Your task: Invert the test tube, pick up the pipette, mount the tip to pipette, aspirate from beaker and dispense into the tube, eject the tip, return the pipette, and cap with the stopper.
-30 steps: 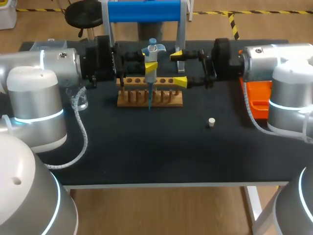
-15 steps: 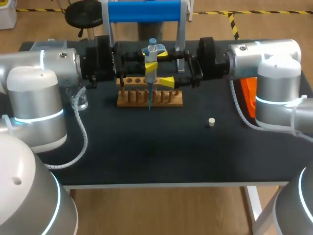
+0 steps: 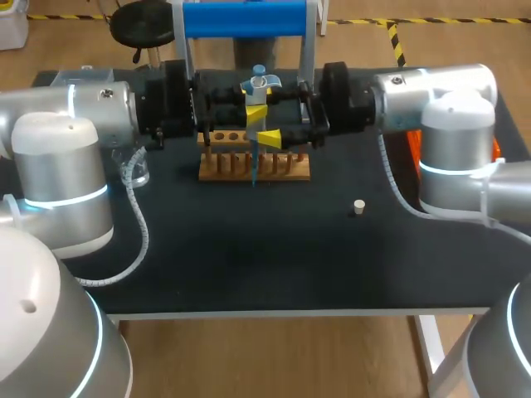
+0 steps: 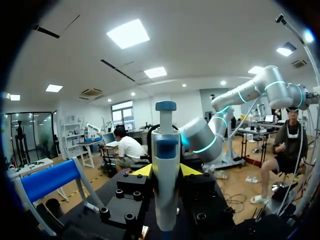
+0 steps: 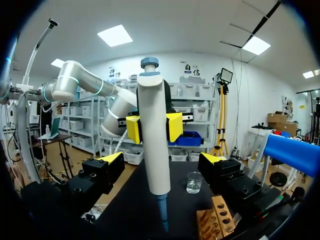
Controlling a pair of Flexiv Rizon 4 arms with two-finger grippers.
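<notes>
The pipette (image 3: 255,130) stands upright over the far middle of the tabletop (image 3: 249,257). Its long axis is vertical, with the blue plunger cap on top and the thin blue tip (image 3: 252,170) pointing straight down. The tip's end hangs in the air in front of the wooden rack (image 3: 286,166), clear of it.

The left gripper (image 4: 166,171) comes in level from the left side. Its yellow fingers (image 5: 132,129) pinch the pipette's grey barrel from two sides, just below the head. The right gripper (image 5: 162,159) comes in level from the opposite side at about the same height. Its fingers (image 5: 111,159) are spread wide, one on each side of the barrel, with a gap on both sides and no contact with it. The two grippers face each other closely, with only the pipette between them.

The blue stand (image 3: 245,18) rises just behind the pipette at the tabletop's far edge, so things are tight at the back. The beaker (image 5: 194,182) sits toward the left side, beyond the rack's end and partly hidden behind the left arm. An orange box (image 3: 411,148) peeks out behind the right arm near the right edge. The small pale stopper (image 3: 358,206) lies by itself on the dark tabletop, nearer than the rack and to its right, well apart from it. A broad stretch of bare surface runs from the rack to the near edge.
</notes>
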